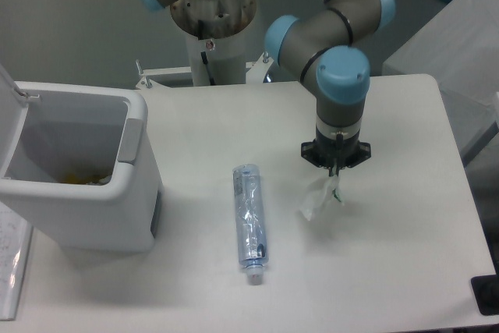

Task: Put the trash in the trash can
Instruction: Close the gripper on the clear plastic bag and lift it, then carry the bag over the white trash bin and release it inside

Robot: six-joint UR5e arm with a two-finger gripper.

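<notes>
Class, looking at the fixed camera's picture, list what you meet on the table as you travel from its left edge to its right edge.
trash can with its lid open → clear plastic bottle lying flat → crumpled wrapper hanging from the gripper

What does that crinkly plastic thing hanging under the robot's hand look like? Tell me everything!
The wrapper is a crumpled piece of clear, whitish plastic with a thin teal-green strip near its top. It dangles below the gripper, which is pinching its upper end. It hangs stretched downward, with its lower end close to the white table; whether it touches the table cannot be told. It hangs to the right of the bottle and does not touch it.
</notes>
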